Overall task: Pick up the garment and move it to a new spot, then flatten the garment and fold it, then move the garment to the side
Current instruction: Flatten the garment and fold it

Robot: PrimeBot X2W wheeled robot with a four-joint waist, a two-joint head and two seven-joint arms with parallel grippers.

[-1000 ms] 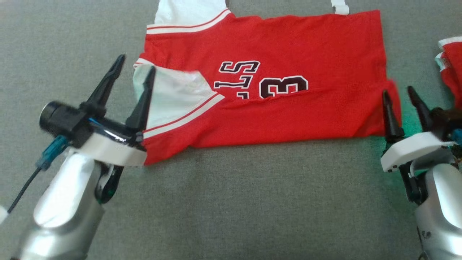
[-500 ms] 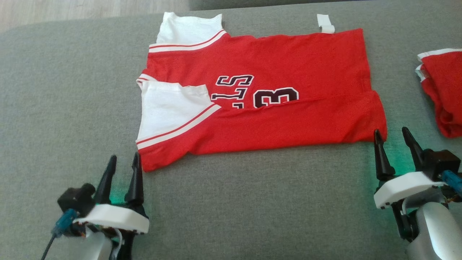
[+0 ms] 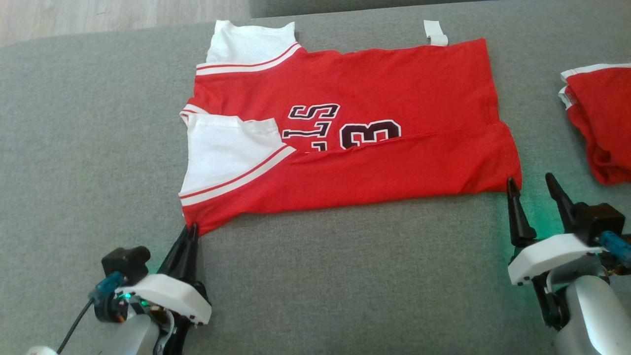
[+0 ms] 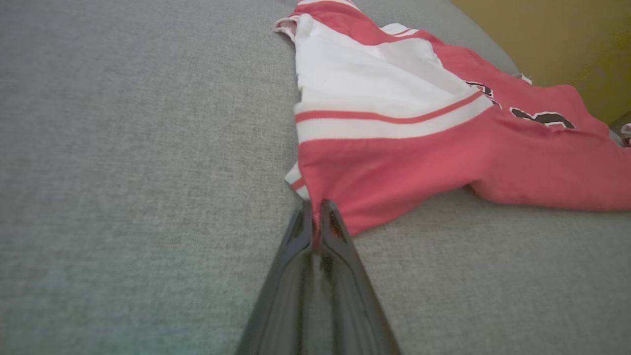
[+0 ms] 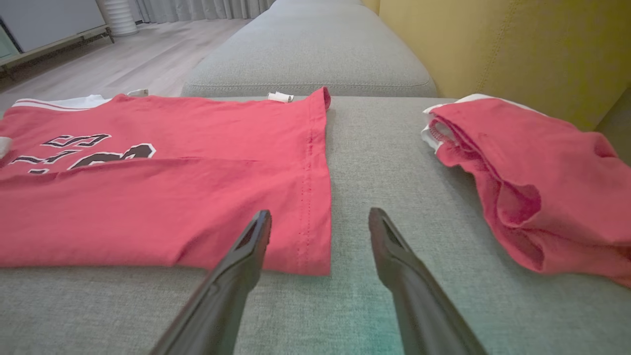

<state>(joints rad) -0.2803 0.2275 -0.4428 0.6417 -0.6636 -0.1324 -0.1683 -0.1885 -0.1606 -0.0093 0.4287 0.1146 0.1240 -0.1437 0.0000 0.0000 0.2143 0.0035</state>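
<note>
The left gripper (image 3: 191, 228) is closed, and a corner of the jersey (image 3: 384, 167) is pinched between its tips. The rest is spread on the couch (image 3: 345, 276) ahead and to its right. The right gripper (image 3: 529, 178) is held wide open and empty, just beside the jersey's other near corner. A red heap (image 3: 601, 123) is seen to its right.

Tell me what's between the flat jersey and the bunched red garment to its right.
Bare grey cushion, clear in the right wrist view; the open right gripper sits at that gap's near end, by the jersey hem.
</note>
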